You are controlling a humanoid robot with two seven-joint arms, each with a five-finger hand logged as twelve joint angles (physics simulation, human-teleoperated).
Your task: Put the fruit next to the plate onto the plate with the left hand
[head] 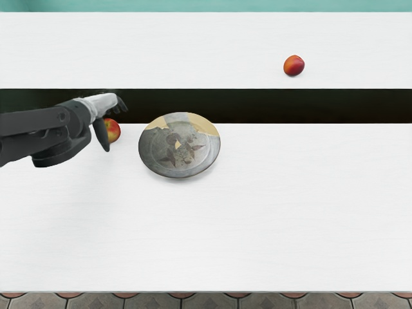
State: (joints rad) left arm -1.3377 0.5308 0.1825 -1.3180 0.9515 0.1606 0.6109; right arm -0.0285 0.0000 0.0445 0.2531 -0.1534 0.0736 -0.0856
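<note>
In from the left edge, left hand [100, 107] right at the fruit [114, 131], partly covering it (clenched on it or merely beside it: cannot tell). Fruit down on the white table [257, 212], just left of the plate [179, 145], not on it.
</note>
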